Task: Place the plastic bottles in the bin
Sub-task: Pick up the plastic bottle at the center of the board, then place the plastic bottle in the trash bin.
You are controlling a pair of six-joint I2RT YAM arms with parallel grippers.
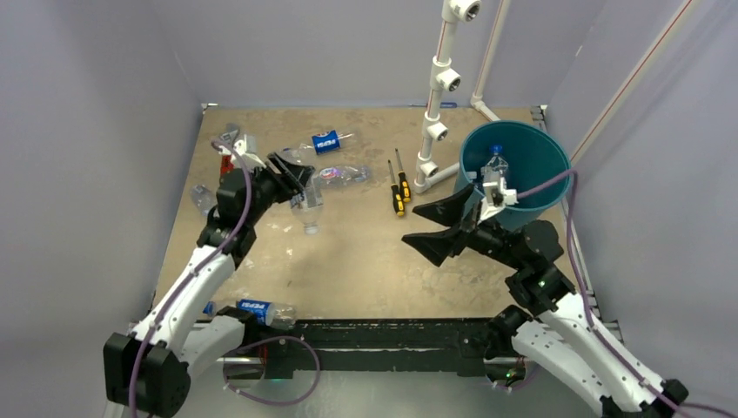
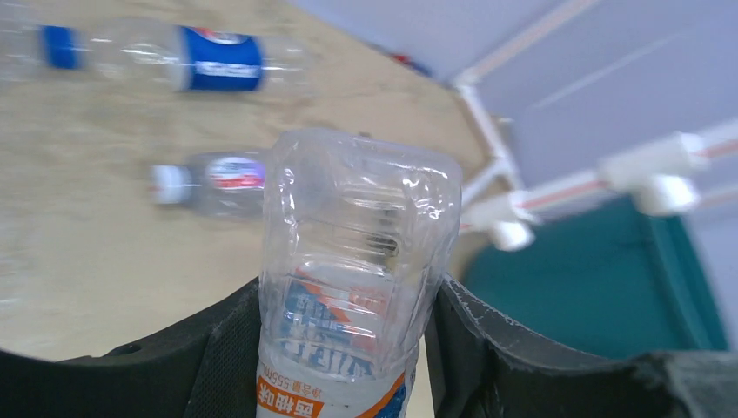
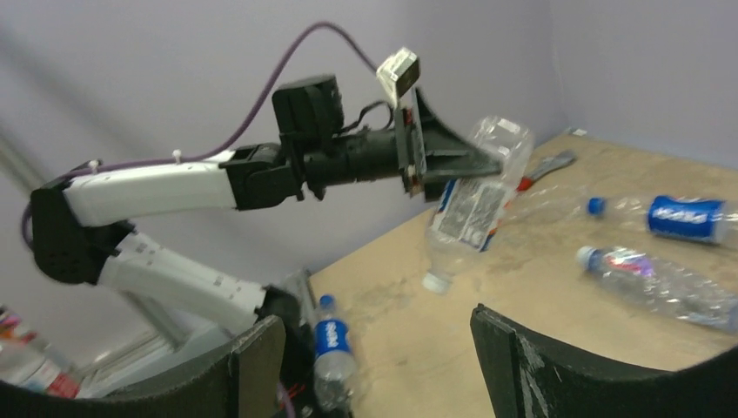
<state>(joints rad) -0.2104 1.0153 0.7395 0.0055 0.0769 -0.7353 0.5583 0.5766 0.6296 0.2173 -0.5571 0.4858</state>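
Note:
My left gripper (image 1: 305, 187) is shut on a clear plastic bottle (image 1: 309, 209) with an orange-and-blue label and holds it above the table, white cap hanging down. In the left wrist view this bottle (image 2: 357, 252) sits between the two fingers (image 2: 222, 348). My right gripper (image 1: 413, 225) is open and empty at mid-table, in front of the teal bin (image 1: 544, 187). A blue-capped bottle (image 1: 496, 158) stands inside the bin. A blue-labelled bottle (image 1: 326, 141) and a red-labelled bottle (image 1: 344, 174) lie on the table behind my left gripper.
Two screwdrivers (image 1: 399, 187) lie between the bottles and the white pipe frame (image 1: 439, 96), which stands just left of the bin. More bottles lie at the left edge (image 1: 202, 198) and near front edge (image 1: 261, 309). A red-handled tool (image 1: 226, 161) lies behind my left arm.

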